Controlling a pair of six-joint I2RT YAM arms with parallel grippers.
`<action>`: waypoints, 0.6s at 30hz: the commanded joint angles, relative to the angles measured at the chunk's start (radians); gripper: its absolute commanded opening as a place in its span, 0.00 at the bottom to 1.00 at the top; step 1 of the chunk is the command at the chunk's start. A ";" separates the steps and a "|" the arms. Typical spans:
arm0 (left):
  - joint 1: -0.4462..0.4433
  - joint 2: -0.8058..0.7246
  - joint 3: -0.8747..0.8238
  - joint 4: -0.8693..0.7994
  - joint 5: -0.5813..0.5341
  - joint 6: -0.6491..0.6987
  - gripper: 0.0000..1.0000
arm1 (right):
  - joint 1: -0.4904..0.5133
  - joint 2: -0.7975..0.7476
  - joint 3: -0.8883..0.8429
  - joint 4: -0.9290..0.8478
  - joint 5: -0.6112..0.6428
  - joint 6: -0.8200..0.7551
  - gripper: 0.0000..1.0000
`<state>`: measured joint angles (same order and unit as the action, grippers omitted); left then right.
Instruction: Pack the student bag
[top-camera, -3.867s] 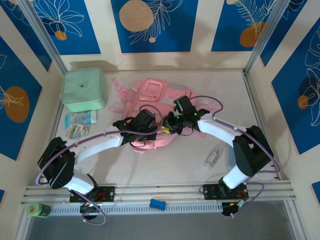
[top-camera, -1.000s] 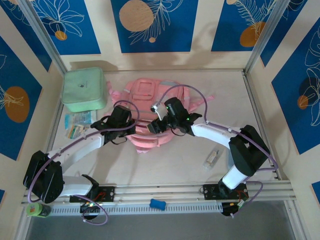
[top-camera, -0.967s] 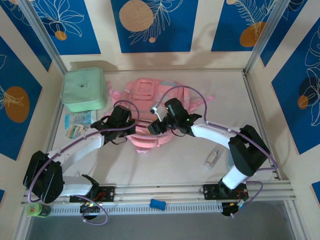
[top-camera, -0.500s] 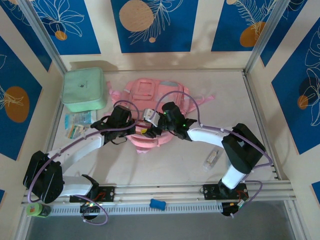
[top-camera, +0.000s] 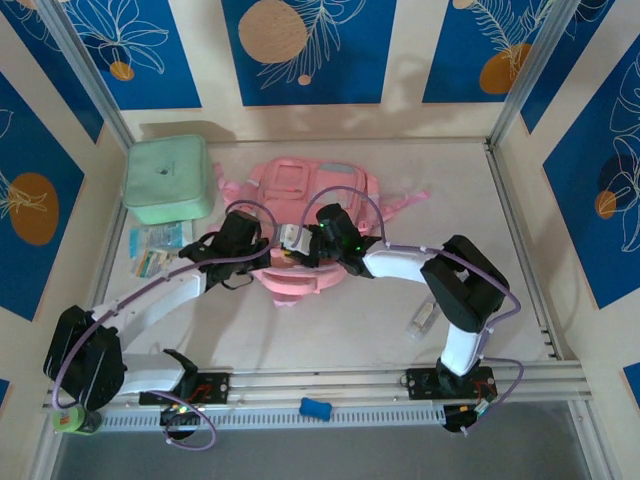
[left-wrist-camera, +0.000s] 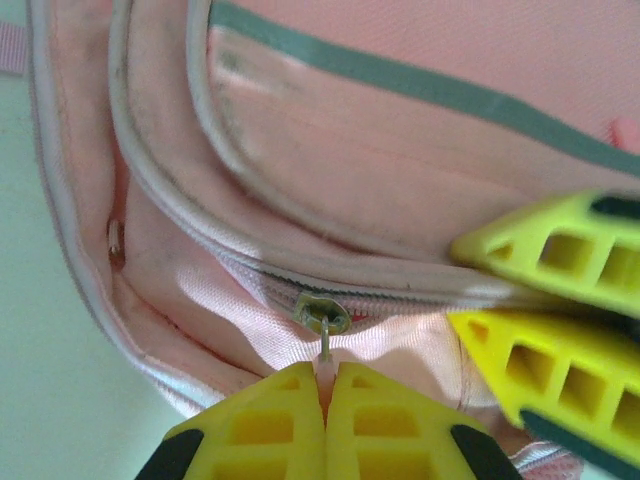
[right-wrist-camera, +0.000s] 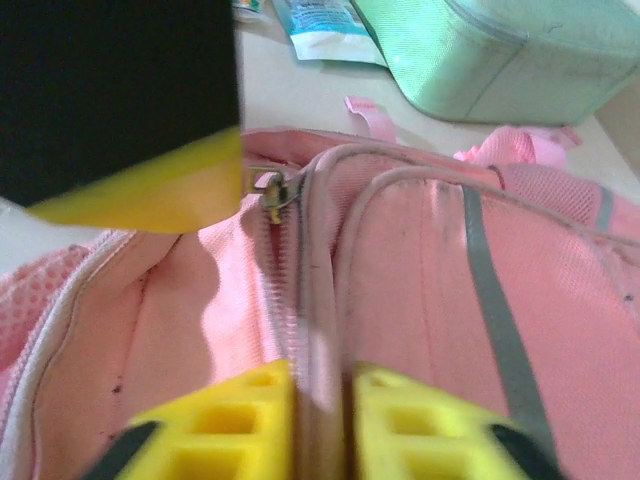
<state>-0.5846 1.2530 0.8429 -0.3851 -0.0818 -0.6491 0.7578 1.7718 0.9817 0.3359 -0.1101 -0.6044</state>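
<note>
The bag (top-camera: 292, 185) lies flat on the surface (top-camera: 340, 320), a little toward 12 o'clock of centre in the top view. Its pink straps trail out at 3 and 9 o'clock. Both arms reach in over its 6 o'clock end.

The left end effector (left-wrist-camera: 325, 385) is closed on the zip pull (left-wrist-camera: 325, 347), with the thin metal tab pinched between its yellow fingertips. The slider (left-wrist-camera: 322, 313) sits just at 12 o'clock of those tips, on the zip line under the bag's pale piping. In the left wrist view the other arm's yellow fingers (left-wrist-camera: 540, 250) enter from 3 o'clock, one on each side of the zip seam and near the slider.

The right end effector (right-wrist-camera: 320, 385) is closed to a narrow slit and clamps the bag's piped edge beside the zip teeth. In its wrist view the slider lies at 11 o'clock of its fingertips, just beside the blurred black and yellow of the left end effector.

A mint green case (top-camera: 167, 180) stands at 10 o'clock of the bag, close to a strap. Some packets (top-camera: 160, 250) lie at 6 o'clock of the case, near the left arm. A small pale item (top-camera: 423, 318) rests at 4 o'clock of the bag, well apart from it and too small to identify.
</note>
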 joint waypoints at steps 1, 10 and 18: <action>-0.003 -0.096 -0.019 -0.018 0.002 -0.034 0.00 | -0.020 -0.090 0.014 -0.074 -0.067 -0.017 0.04; 0.030 -0.131 -0.001 -0.141 -0.118 -0.006 0.00 | -0.087 -0.268 -0.076 -0.186 -0.225 -0.022 0.00; 0.210 0.032 0.042 -0.023 -0.039 0.064 0.00 | -0.097 -0.344 -0.136 -0.200 -0.248 -0.037 0.00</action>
<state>-0.4526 1.2545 0.8505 -0.4427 -0.0471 -0.6186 0.6781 1.4891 0.8532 0.1619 -0.3012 -0.6270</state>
